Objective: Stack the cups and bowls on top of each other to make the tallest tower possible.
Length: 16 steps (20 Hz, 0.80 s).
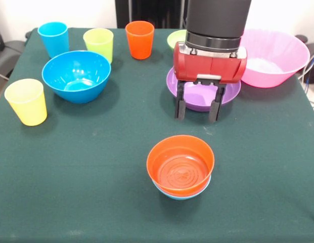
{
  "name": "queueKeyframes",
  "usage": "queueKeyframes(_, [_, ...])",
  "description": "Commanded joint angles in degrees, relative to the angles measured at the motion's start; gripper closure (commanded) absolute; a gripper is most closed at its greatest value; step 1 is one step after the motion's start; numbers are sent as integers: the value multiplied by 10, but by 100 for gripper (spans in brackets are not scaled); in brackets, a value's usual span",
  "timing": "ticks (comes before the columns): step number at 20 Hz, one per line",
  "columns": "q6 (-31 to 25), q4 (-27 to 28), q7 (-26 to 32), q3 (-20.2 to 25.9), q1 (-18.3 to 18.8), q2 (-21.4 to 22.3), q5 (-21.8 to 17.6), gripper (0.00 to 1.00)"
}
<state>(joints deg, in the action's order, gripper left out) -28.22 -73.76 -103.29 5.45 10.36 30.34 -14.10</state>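
Observation:
The tower [180,167] is an orange bowl nested in a light-blue bowl [183,195] at the front middle of the table. My gripper [197,108] hangs open and empty behind it, in front of the wide purple bowl [199,98]. The large pink bowl [273,56] stands at the back right. A small green bowl [175,38] peeks out behind the arm. The deep blue bowl [76,76] sits at the left. The blue cup [53,39], lime green cup [98,44] and orange cup [139,39] stand in a back row. The yellow cup [26,102] stands at the far left.
The table [96,192] has a dark green cloth. The arm's thick black and red wrist [212,50] hangs over the back middle and hides part of the purple and green bowls.

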Motion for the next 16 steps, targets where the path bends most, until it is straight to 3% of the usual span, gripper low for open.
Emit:
queueKeyframes(1, [-41,-87,11,46,8,-5,-9,0])
queueKeyframes(16, [15,-133,-37,44,3,-18,0,0])
